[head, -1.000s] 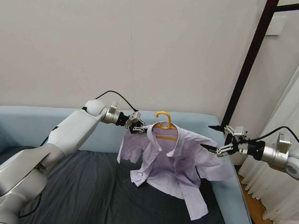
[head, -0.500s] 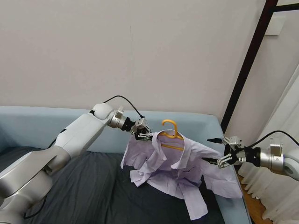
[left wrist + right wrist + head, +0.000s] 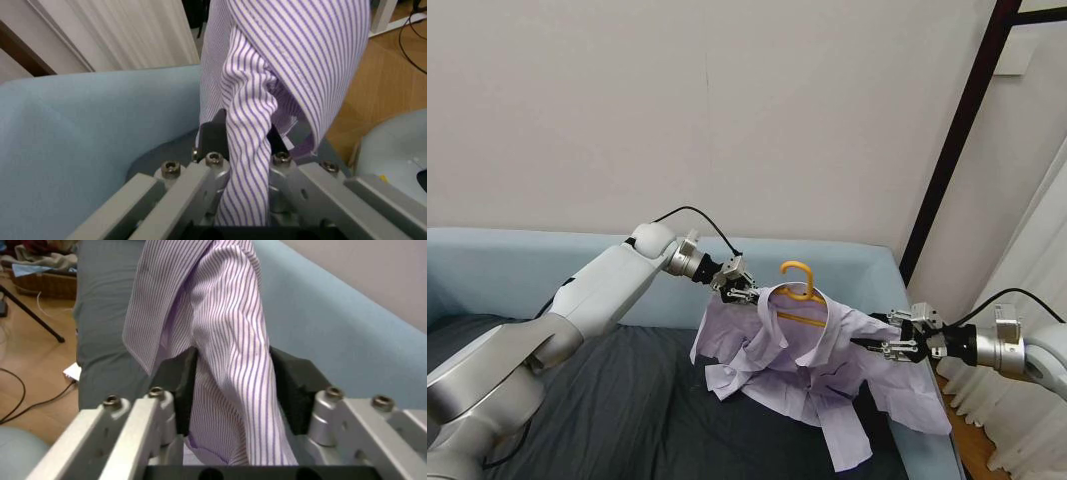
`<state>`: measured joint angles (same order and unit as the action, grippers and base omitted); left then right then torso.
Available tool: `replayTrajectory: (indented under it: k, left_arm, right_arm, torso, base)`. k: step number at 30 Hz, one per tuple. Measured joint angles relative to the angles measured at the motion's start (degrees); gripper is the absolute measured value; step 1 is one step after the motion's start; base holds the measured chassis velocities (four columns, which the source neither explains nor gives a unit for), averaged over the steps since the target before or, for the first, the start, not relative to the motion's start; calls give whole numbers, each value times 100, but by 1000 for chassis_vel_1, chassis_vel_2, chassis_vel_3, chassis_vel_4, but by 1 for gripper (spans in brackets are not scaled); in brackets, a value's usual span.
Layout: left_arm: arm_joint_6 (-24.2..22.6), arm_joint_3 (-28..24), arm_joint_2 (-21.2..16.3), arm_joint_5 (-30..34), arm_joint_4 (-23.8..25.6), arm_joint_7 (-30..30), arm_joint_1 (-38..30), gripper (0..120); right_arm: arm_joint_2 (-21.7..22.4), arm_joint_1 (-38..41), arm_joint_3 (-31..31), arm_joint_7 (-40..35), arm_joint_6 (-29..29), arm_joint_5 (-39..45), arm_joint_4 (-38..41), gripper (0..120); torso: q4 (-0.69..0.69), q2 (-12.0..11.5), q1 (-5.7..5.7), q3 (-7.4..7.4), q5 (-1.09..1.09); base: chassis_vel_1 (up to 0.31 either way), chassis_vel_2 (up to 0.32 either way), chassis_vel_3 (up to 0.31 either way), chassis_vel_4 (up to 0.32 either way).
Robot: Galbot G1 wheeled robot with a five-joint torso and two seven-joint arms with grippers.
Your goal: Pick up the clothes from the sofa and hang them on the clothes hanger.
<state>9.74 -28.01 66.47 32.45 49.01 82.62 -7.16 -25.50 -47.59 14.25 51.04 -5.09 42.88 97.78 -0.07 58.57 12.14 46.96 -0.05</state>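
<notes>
Striped shirt (image 3: 812, 375) held up over the sofa (image 3: 487, 270) by the left arm.
The right gripper (image 3: 889, 345), its arm stretched out level, has its pads closing on a fold of sleeve; the hem trails below it onto the seat. Farther back the left gripper (image 3: 737, 285), on a bent arm, clamps the opposite shoulder's cloth. Between the 2, the yellow hanger (image 3: 795, 264) sits mostly hidden under the collar, with its hook and 1 bar visible.
</notes>
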Motion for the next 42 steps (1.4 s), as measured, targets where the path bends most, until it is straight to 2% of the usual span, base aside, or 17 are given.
replayTrajectory:
  k: [2, 4, 8, 17, 19, 21, 23, 24, 27, 28, 31, 33, 36, 37, 39, 40, 42]
  left_arm:
    - [3, 0, 47, -33, -43, 19, 0, 2]
    - [6, 2, 59, -35, -57, 23, -1, 2]
    - [45, 24, 149, -40, -182, 60, -67, 2]
    - [57, 59, 156, -44, -253, 128, -107, 2]
    - [167, 76, 129, 139, -243, 211, -120, 11]
    - [223, 80, 109, 179, -252, 212, -133, 14]
    - [393, 100, 66, 312, -295, 210, -184, 25]
    - [393, 100, 66, 312, -295, 210, -184, 25]
    - [504, 142, -38, 693, -316, 197, -294, 39]
    - [504, 142, -38, 693, -316, 197, -294, 39]
    - [549, 211, -265, 1350, -262, 145, -401, 54]
    - [554, 257, -358, 1563, -223, 87, -410, 57]
    - [570, 494, -685, 2133, -51, -299, -257, 70]
    - [570, 494, -685, 2133, -51, -299, -257, 70]
    - [542, 797, -1094, 2678, 435, -922, 217, 82]
    - [542, 797, -1094, 2678, 435, -922, 217, 82]
    - [451, 1327, -1376, 3024, 1040, -1436, 833, 91]
  right_arm:
    - [0, 20, 18, 39, 11, -30, 4, 27]
    - [0, 24, 21, 56, 11, -36, 5, 26]
    - [-46, 16, 50, 119, 10, -70, -5, 7]
    - [-214, -59, 88, -87, -86, 41, 27, 7]
    - [-250, -64, 106, -116, -273, 433, 88, 7]
    - [-221, -61, 106, -109, -328, 533, 88, 7]
    - [-93, -2, 100, -10, -443, 746, 85, 7]
    - [-93, -2, 100, -10, -443, 746, 85, 7]
    - [142, 53, 94, 40, -584, 1136, 142, 7]
    - [142, 53, 94, 40, -584, 1136, 142, 7]
    - [461, 130, 173, -69, -717, 1441, 299, 7]
    - [541, 186, 214, -129, -773, 1507, 350, 7]
    - [692, 346, 420, -686, -1008, 1839, 634, 7]
    - [692, 346, 420, -686, -1008, 1839, 634, 7]
    - [661, 336, 856, -1266, -1199, 1976, 932, 7]
    - [661, 336, 856, -1266, -1199, 1976, 932, 7]
    - [438, 244, 1120, -1814, -1224, 1850, 1111, 7]
  torso:
    - [-1, 0, 0, 0, 0]
    - [-2, 0, 0, 0, 0]
    - [-2, 0, 0, 0, 0]
    - [-1, 0, 0, 0, 0]
    - [-1, 0, 0, 0, 0]
    - [-1, 0, 0, 0, 1]
    - [-1, 0, 0, 0, -1]
    - [-1, 0, 0, 0, -1]
    - [-1, 0, 0, 0, 0]
    - [-1, 0, 0, 0, 0]
    - [-2, 0, 0, 0, 0]
    - [-3, 0, 0, 0, 0]
    - [-2, 0, -1, 0, 1]
    - [-2, 0, -1, 0, 1]
    - [0, 0, 0, -1, -6]
    - [0, 0, 0, -1, -6]
    - [3, 0, 0, 0, -8]
  base:
    - [0, 0, 0, 0]
    - [0, 0, 0, 0]
    - [0, 0, 0, 0]
    - [0, 0, 0, 0]
    - [0, 0, 0, 0]
    - [0, 0, 0, 0]
    - [0, 0, 0, 0]
    - [0, 0, 0, 0]
    - [0, 0, 0, 0]
    - [0, 0, 0, 0]
    - [0, 0, 0, 0]
    - [0, 0, 0, 0]
    - [0, 0, 0, 0]
    - [0, 0, 0, 0]
    - [0, 0, 0, 0]
    - [0, 0, 0, 0]
    - [0, 0, 0, 0]
